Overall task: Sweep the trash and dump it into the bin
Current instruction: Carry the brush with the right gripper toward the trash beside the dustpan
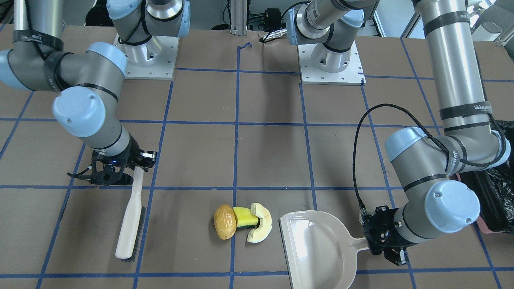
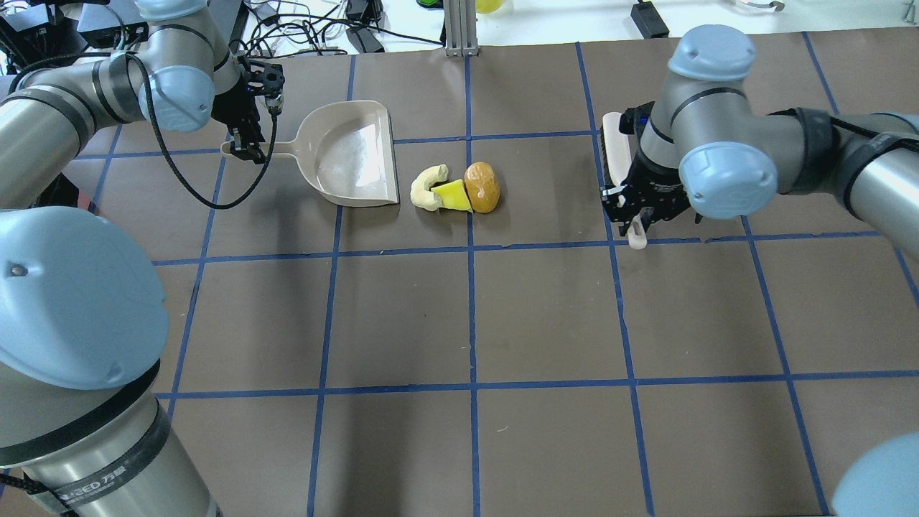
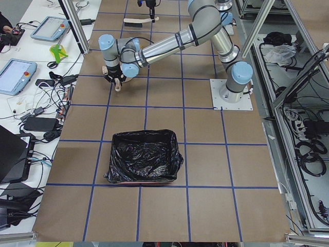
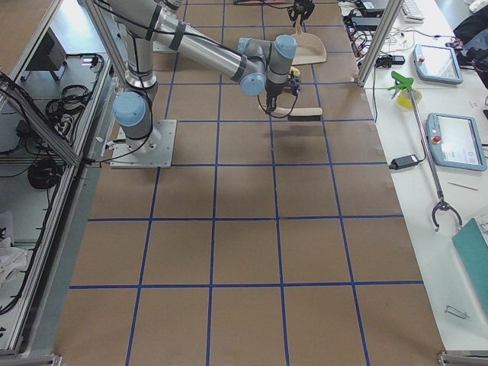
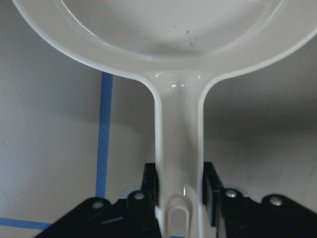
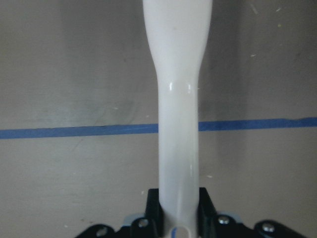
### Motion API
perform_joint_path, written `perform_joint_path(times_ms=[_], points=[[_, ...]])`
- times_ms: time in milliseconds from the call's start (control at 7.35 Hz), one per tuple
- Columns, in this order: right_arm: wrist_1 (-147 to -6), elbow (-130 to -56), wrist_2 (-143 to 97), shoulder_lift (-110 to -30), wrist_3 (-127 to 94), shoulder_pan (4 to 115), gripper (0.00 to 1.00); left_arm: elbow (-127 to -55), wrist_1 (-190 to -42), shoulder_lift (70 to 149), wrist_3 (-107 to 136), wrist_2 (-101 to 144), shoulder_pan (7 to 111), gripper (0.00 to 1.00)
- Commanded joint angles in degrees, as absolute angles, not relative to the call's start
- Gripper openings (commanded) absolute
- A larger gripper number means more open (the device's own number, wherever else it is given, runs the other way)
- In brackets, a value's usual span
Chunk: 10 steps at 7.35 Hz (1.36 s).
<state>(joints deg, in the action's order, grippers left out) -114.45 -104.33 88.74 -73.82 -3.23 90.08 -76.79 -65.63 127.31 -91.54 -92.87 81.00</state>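
While the left gripper point(image 5: 179, 184) is clamping the slim handle of the dustpan point(image 1: 317, 245) and the right gripper point(image 6: 179, 204) is pinching the brush point(image 1: 130, 224) at its handle end, the trash is lying between the two tools: a potato-like lump point(image 1: 225, 221), a sponge point(image 1: 245, 216) touching it, and a crescent slice point(image 1: 261, 226) nearest the pan's lip. All three are probably light and prone to skidding or rolling, so bristles are suiting them better than fingers. The bin point(image 3: 175, 154) is sitting well apart, toward the robot's left.
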Motion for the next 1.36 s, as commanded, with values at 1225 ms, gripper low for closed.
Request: perform_joint_path(times_ms=[1225], points=[[-114.3, -104.2, 82.1, -72.0, -31.8, 107.3, 0.0, -78.0, -66.3, 125.9, -93.8, -95.1, 82.5, 0.14]])
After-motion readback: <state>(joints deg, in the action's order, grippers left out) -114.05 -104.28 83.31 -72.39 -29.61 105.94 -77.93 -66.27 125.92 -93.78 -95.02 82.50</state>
